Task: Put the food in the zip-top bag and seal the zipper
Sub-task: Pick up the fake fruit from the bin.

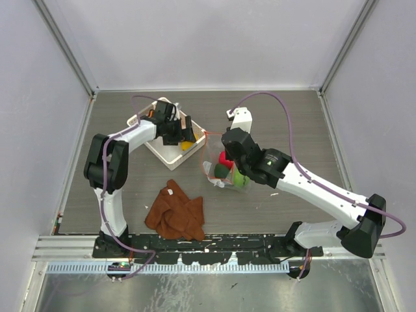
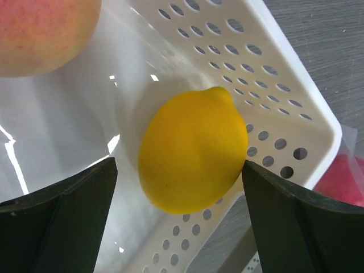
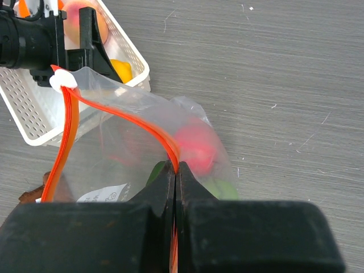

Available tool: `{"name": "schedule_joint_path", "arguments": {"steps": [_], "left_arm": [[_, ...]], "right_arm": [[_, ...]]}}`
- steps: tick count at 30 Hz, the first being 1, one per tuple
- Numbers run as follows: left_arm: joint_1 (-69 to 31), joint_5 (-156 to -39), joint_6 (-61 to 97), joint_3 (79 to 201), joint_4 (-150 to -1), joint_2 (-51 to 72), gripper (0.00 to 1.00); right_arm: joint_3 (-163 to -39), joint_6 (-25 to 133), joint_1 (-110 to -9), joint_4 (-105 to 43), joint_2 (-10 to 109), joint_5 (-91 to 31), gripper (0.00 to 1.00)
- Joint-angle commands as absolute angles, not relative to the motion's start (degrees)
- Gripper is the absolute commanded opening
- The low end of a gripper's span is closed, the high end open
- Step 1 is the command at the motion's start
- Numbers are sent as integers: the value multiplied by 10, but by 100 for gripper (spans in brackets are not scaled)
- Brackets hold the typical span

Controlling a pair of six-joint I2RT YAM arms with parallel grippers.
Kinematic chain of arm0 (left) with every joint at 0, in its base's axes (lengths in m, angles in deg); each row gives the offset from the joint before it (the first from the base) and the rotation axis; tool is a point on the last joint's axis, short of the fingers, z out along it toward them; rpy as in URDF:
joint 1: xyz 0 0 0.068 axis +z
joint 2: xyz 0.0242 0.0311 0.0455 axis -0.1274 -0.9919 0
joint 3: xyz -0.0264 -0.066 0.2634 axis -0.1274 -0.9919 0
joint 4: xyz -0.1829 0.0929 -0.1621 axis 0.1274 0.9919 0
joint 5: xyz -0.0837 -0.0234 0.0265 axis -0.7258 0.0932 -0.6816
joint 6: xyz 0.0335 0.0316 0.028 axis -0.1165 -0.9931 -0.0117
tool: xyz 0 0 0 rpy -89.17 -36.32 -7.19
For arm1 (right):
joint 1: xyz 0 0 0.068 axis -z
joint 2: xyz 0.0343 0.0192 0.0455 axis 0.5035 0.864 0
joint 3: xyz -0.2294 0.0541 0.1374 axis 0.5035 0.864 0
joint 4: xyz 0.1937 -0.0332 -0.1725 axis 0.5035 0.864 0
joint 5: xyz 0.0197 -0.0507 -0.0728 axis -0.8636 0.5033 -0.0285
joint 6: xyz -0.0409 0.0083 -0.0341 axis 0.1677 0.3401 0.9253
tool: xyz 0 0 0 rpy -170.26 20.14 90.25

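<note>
Bag [image 3: 131,122]: held up by its zipper strip just beside the white basket [image 2: 273,102], mouth facing the basket and open. Zipper [image 3: 62,142]: not sealed, its two orange strips stand apart.

Contents of the bag: a red fruit [image 3: 196,142] and a green fruit [image 3: 219,189] are confirmed. The overhead view suggests a second, darker green one beside them.

Not yet bagged: a lemon [image 2: 190,151] against the basket's perforated wall and a peach [image 2: 40,31] further in. The right wrist view shows a sliver of an orange fruit [image 3: 23,7] at the basket's far end.

Right pincer [image 3: 175,169]: jaws fully closed, pinching the zipper strip at one side of the mouth and holding it up.

Left pincer [image 2: 179,164]: inside the basket, jaws wide, one on each side of the lemon. The right jaw looks to touch it and the left stands off, so nothing is gripped.

Brown cloth [image 1: 175,211]: lies apart on the bench near the arm bases, not involved.

Assessment: roughly half the loading is done. The remaining fruits must be moved across, then the zipper closed along its full length.
</note>
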State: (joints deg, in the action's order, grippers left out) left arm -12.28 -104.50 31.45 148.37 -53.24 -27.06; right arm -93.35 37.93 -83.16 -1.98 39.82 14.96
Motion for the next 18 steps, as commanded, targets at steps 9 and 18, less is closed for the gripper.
{"name": "schedule_joint_path", "arguments": {"steps": [9,18], "left_arm": [[-120,-1058,308,1539,-538,-328,84],[-121,-1046,307,1518,-521,-293,70]], "right_arm": [[-942,384,-835,-55,405,154,0],[-942,383,-834,-55,403,152,0]]}}
